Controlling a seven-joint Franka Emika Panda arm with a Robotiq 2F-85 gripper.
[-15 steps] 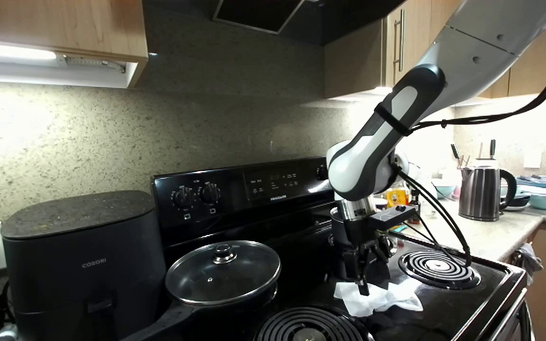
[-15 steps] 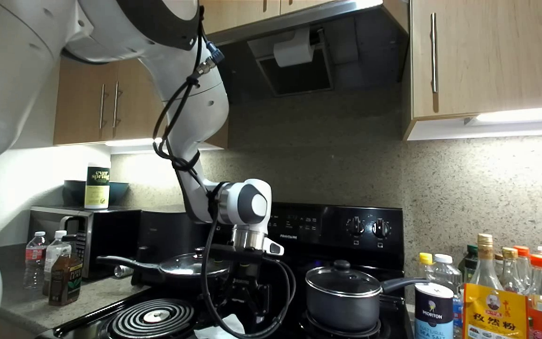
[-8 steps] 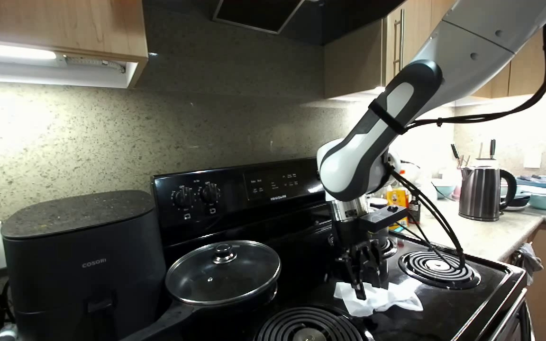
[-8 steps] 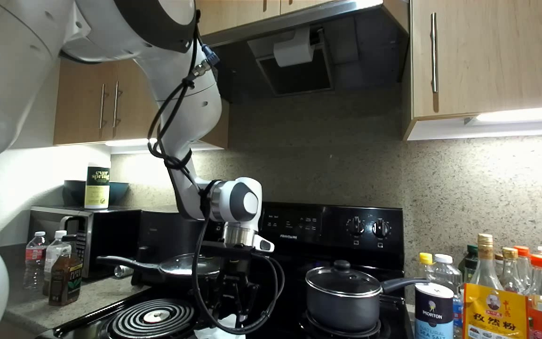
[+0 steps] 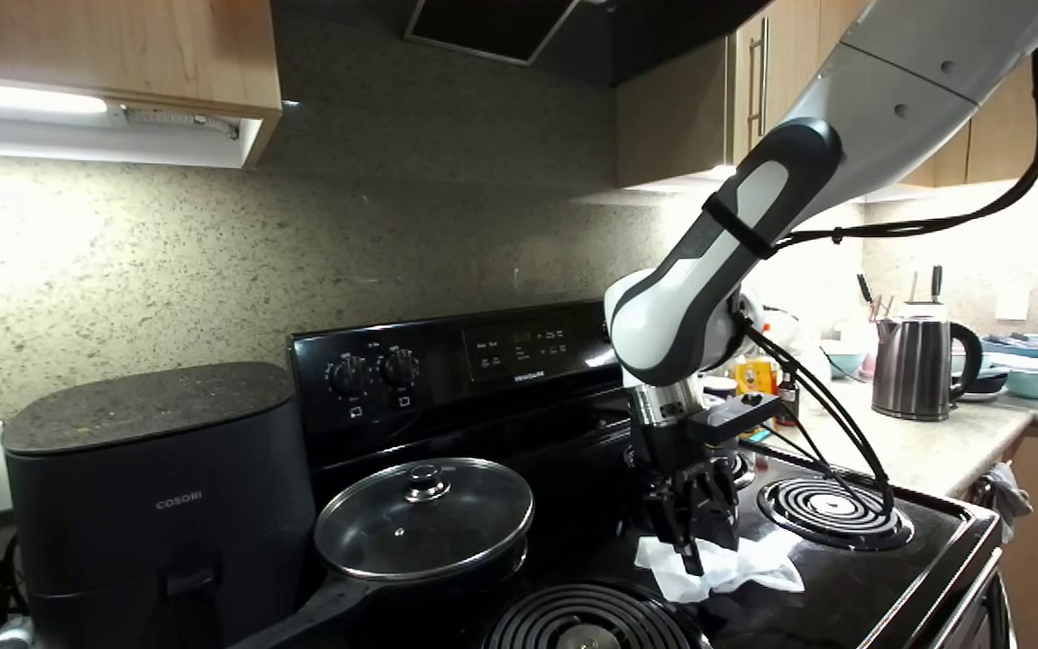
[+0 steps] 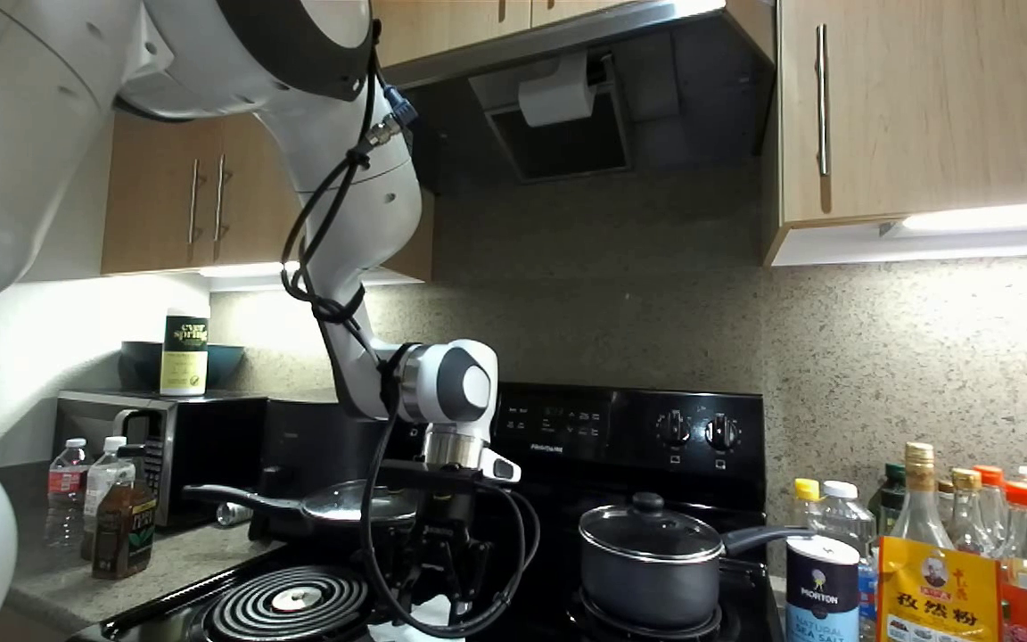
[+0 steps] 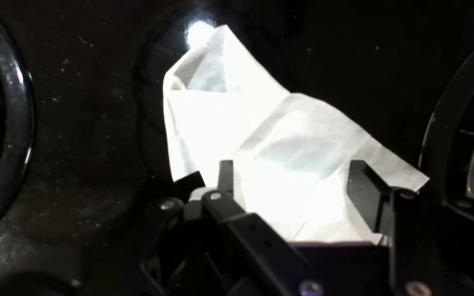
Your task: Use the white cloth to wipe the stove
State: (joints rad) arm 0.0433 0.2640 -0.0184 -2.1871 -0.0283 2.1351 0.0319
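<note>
The white cloth (image 5: 753,570) lies crumpled on the black stove (image 5: 852,586), between the coil burners. It also shows in an exterior view (image 6: 424,615), partly hidden by the gripper and its cable, and fills the middle of the wrist view (image 7: 261,111). My gripper (image 5: 711,557) points down over the cloth. In the wrist view its fingers (image 7: 290,176) are wide apart, with cloth visible between and beyond them. Nothing is held. I cannot tell whether the fingertips touch the cloth.
A lidded pan (image 5: 424,518) stands on the stove, its handle beside the air fryer (image 5: 159,505). A lidded pot (image 6: 652,580) sits on a back burner. Bare coil burners (image 5: 591,622) (image 6: 291,599) flank the cloth. Bottles and a salt can (image 6: 821,588) stand beside the stove.
Over the last second my gripper has moved a little to the left in both exterior views, then slightly down. Its fingers remain apart. The cloth has not visibly moved.
</note>
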